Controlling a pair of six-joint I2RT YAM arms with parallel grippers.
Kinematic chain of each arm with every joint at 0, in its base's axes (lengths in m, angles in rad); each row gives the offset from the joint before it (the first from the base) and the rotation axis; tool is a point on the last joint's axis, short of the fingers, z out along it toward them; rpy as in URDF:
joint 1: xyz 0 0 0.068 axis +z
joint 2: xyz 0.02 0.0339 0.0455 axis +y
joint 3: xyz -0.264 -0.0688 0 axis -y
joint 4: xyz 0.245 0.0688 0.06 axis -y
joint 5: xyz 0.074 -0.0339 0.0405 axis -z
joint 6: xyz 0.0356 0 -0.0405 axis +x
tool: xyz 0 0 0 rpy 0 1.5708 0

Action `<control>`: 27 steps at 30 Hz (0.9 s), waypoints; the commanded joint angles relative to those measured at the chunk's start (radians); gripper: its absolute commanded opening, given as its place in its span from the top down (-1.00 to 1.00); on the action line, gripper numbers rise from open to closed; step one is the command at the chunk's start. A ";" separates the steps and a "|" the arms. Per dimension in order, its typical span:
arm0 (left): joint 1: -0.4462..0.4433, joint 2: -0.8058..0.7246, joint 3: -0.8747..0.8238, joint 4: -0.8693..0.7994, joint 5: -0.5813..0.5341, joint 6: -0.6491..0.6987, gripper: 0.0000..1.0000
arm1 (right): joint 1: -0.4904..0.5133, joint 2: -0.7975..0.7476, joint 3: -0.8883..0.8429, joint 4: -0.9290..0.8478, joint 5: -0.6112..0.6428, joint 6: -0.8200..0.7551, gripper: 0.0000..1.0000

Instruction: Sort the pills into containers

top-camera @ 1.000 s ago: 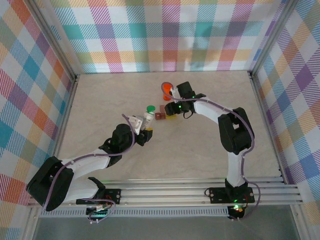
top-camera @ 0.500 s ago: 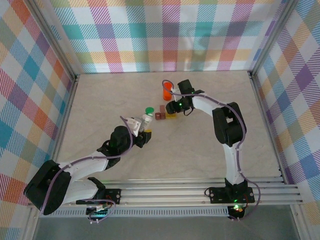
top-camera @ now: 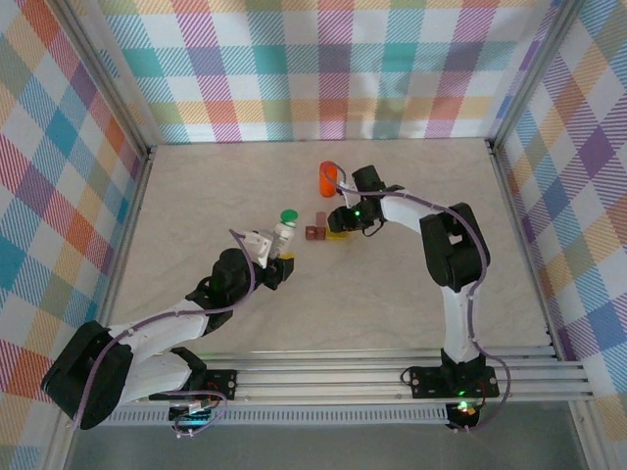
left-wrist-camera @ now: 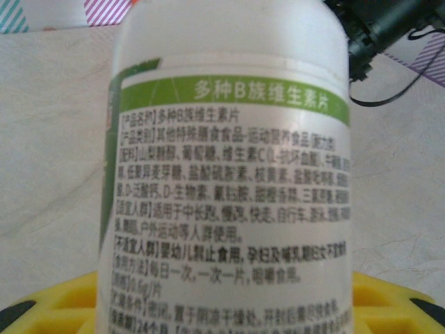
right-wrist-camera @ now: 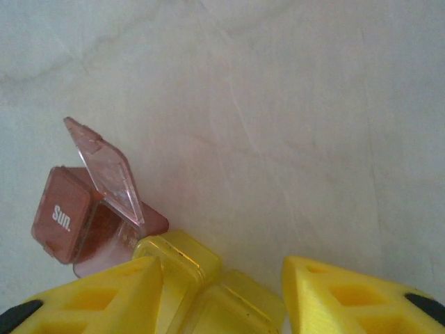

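Observation:
My left gripper (top-camera: 277, 253) is shut on a white pill bottle (top-camera: 284, 233) with a green cap, held tilted above the table. In the left wrist view the bottle (left-wrist-camera: 229, 160) shows its green-banded label between the yellow fingers of the left gripper (left-wrist-camera: 222, 309). My right gripper (top-camera: 340, 223) is down on the table at a yellow pill box (top-camera: 336, 233). In the right wrist view this yellow box (right-wrist-camera: 188, 271) lies between the fingers of the right gripper (right-wrist-camera: 222, 275), pressed against the left one and reaching the right one. A brown box (right-wrist-camera: 62, 219) marked "Sun." stands beside it, lid (right-wrist-camera: 104, 167) open.
An orange bottle (top-camera: 327, 179) lies just behind the right gripper. The brown pill boxes (top-camera: 313, 232) sit between the two grippers. The marbled tabletop (top-camera: 216, 186) is bounded by checked walls on three sides.
The right gripper has dropped lower and closed in on the yellow pill box. The left arm has barely moved, still holding the bottle.

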 commanded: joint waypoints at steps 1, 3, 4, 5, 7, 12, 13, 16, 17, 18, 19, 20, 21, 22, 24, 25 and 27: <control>0.010 -0.005 0.005 -0.005 -0.014 -0.017 1.00 | 0.001 -0.070 -0.077 -0.006 0.077 0.175 -0.02; 0.010 0.012 0.017 -0.018 -0.008 -0.016 1.00 | 0.003 -0.102 -0.132 0.017 0.120 0.294 -0.07; 0.010 0.021 0.025 -0.026 -0.002 -0.017 1.00 | 0.004 -0.121 -0.174 0.053 0.119 0.355 -0.08; 0.010 0.031 0.029 -0.026 0.007 -0.016 1.00 | 0.004 -0.140 -0.217 0.099 0.106 0.402 -0.08; 0.010 0.049 0.035 -0.027 0.022 -0.012 1.00 | 0.008 -0.171 -0.281 0.164 0.099 0.478 -0.08; 0.010 0.081 0.053 -0.052 0.068 0.002 1.00 | 0.037 -0.232 -0.379 0.272 0.088 0.564 -0.06; 0.010 0.087 0.057 -0.056 0.076 0.003 1.00 | 0.046 -0.241 -0.388 0.283 0.081 0.572 -0.06; 0.010 0.099 0.061 -0.059 0.083 0.000 1.00 | 0.068 -0.252 -0.404 0.302 0.053 0.591 -0.06; 0.010 0.101 0.062 -0.059 0.085 -0.002 1.00 | 0.074 -0.258 -0.413 0.313 0.049 0.600 -0.06; 0.010 0.104 0.065 -0.060 0.085 -0.005 1.00 | 0.079 -0.265 -0.420 0.318 0.050 0.606 -0.06; 0.010 0.107 0.068 -0.064 0.088 -0.007 1.00 | 0.082 -0.273 -0.434 0.328 0.052 0.614 -0.06; 0.010 0.109 0.074 -0.069 0.092 -0.007 1.00 | 0.084 -0.283 -0.445 0.338 0.055 0.620 -0.07; 0.011 0.112 0.079 -0.076 0.097 -0.005 1.00 | 0.083 -0.292 -0.453 0.343 0.060 0.624 -0.08; 0.009 0.116 0.088 -0.089 0.104 -0.003 1.00 | 0.084 -0.302 -0.460 0.342 0.071 0.620 -0.10; 0.008 0.125 0.109 -0.120 0.117 0.004 1.00 | 0.083 -0.322 -0.459 0.328 0.088 0.597 -0.12; 0.008 0.130 0.118 -0.134 0.124 0.009 1.00 | 0.081 -0.332 -0.453 0.313 0.093 0.577 -0.13; 0.008 0.137 0.136 -0.164 0.143 0.021 1.00 | 0.077 -0.353 -0.437 0.281 0.089 0.532 -0.13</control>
